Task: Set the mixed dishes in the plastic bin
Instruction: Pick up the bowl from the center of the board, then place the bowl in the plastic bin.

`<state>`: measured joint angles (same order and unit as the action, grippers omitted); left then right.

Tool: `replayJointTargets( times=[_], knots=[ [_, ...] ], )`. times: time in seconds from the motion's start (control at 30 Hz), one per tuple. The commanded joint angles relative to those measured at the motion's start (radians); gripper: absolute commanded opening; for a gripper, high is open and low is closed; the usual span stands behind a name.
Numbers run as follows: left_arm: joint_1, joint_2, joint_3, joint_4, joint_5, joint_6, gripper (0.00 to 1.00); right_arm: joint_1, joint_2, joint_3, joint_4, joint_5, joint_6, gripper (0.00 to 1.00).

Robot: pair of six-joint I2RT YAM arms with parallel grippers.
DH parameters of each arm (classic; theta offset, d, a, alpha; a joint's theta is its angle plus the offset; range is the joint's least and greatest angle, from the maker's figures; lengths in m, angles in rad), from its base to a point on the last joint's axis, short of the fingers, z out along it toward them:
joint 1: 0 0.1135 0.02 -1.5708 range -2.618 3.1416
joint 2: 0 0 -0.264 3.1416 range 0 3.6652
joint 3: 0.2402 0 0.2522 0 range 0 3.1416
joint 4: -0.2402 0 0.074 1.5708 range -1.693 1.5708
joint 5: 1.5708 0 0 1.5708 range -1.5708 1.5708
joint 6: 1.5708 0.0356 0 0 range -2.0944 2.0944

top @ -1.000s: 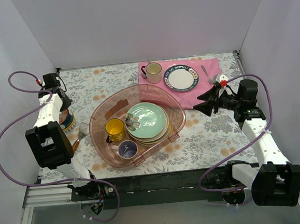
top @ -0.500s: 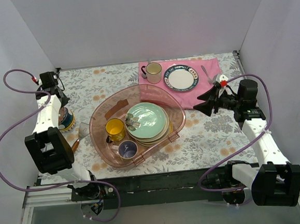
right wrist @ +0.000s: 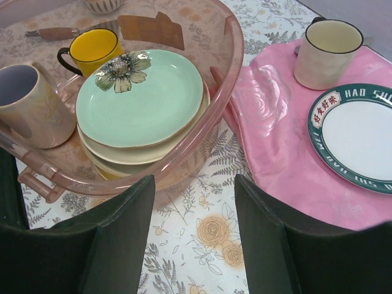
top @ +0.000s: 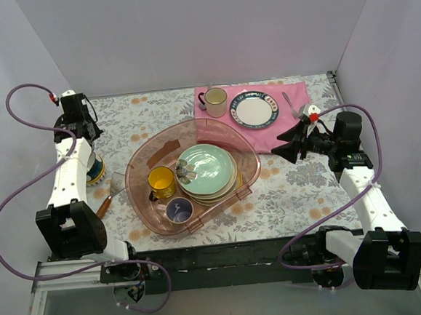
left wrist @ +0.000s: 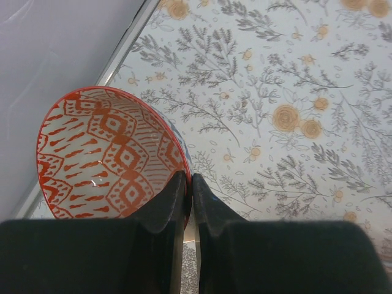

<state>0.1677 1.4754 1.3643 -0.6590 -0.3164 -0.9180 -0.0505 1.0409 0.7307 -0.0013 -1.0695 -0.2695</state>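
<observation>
My left gripper [left wrist: 188, 184] is shut on the rim of the small red-and-blue patterned bowl [left wrist: 107, 153], which hangs tilted over the floral tablecloth at the table's left edge. From above, another bowl [top: 95, 171] peeks out beside the left arm. The plastic bin [top: 134, 162] holds a mint-green plate [top: 208, 168] stacked on cream plates [right wrist: 128, 156], a yellow mug [top: 161, 181] and a grey mug [top: 178, 210]. My right gripper [top: 286, 146] hovers open just right of the bin [right wrist: 233, 79], its jaws wide with nothing between them.
A pink cloth [top: 288, 118] at the back right carries a blue-rimmed white plate [top: 254, 110] and a cream mug [top: 216, 102]. A wooden-handled utensil [top: 103, 204] and a small cup [top: 116, 181] lie left of the bin. Walls close in on three sides.
The left wrist has swung up and towards the back wall, and its jaws have closed tight on the bowl's rim. The right arm has not moved.
</observation>
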Motion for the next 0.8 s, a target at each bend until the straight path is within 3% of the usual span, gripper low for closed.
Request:
replayJointTargets(
  times=[0.0,0.23,0.77],
  knots=[
    [-0.04,-0.098,0.076,0.019,0.01,0.039,0.0,-0.006,-0.005,0.038,0.009,-0.017,-0.014,0.63],
    [-0.154,-0.164,0.088,-0.002,0.048,0.002,0.0,-0.012,-0.007,0.038,0.009,-0.015,-0.019,0.63],
    [-0.603,-0.205,0.108,-0.03,-0.024,-0.111,0.0,-0.035,-0.001,0.036,0.003,-0.015,-0.042,0.63]
  ],
)
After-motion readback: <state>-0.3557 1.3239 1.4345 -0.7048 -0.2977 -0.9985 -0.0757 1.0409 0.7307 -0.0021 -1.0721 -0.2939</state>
